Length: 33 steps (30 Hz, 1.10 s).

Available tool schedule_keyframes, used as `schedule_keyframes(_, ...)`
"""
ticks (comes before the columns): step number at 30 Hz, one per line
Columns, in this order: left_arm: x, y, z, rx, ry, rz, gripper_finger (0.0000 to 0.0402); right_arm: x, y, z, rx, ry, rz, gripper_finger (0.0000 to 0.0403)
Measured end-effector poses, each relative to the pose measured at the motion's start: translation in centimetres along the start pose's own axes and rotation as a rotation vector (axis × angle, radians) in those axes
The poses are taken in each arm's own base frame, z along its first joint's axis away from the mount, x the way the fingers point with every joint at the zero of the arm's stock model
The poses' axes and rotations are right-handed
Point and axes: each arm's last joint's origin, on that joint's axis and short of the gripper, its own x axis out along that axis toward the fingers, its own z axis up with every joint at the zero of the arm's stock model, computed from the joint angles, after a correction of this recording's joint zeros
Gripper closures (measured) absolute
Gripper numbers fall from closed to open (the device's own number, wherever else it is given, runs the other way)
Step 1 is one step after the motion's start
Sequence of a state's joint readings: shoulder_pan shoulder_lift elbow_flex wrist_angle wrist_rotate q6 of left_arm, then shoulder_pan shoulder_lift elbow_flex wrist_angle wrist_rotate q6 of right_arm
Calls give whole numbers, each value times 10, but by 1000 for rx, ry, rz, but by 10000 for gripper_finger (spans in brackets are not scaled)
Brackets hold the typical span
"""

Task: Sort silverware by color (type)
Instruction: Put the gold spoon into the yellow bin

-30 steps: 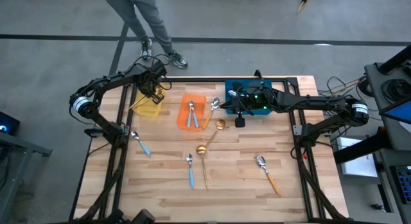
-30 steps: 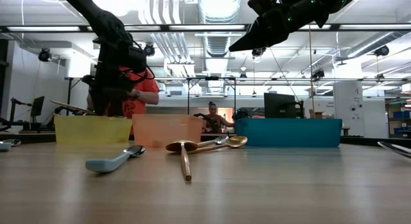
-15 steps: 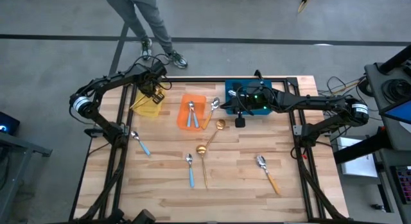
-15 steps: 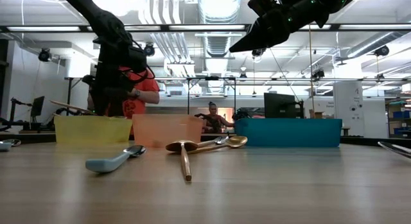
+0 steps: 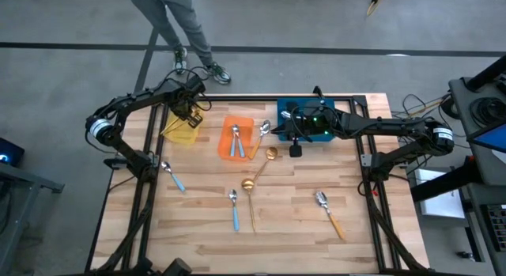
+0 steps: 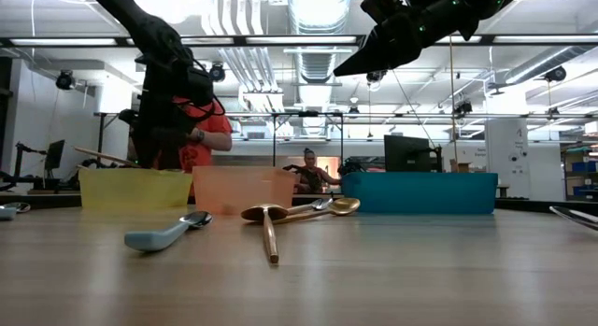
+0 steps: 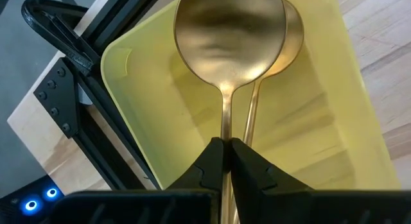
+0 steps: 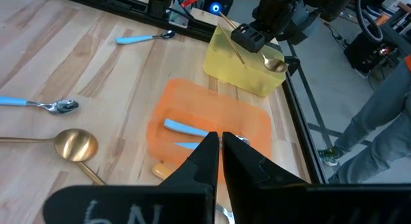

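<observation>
L gripper (image 7: 224,150) above yellow bin (image 5: 183,130), clamped on gold spoon (image 7: 228,38) (bowl over bin; 2nd gold spoon (image 7: 290,38) lies inside). R gripper (image 8: 219,147) above table near blue bin (image 5: 345,107), fingers closed, nothing held. Orange bin (image 5: 236,138): 2 blue-handled spoons (image 5: 236,141). Loose on table (image 5: 292,213): 2 gold, 2 blue-handled, 2 orange-handled spoons (image 5: 330,214).
</observation>
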State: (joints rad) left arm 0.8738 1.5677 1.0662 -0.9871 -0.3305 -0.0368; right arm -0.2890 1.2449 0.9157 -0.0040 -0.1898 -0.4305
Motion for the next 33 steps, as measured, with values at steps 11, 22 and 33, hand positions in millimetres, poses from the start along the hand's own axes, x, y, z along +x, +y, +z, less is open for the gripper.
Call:
schedule_keyframes(11, 1, 0, 0, -10, 0, 0, 401, 0, 0, 0, 0, 0, 0, 390)
schedule_keyframes(22, 7, -2, -5, -28, 20, 1, 401, 0, 0, -1, 2, 7, 4, 390)
schedule_keyframes(33, 16, -5, -11, -33, 42, 1, 401, 0, 0, -1, 3, 15, 0, 390)
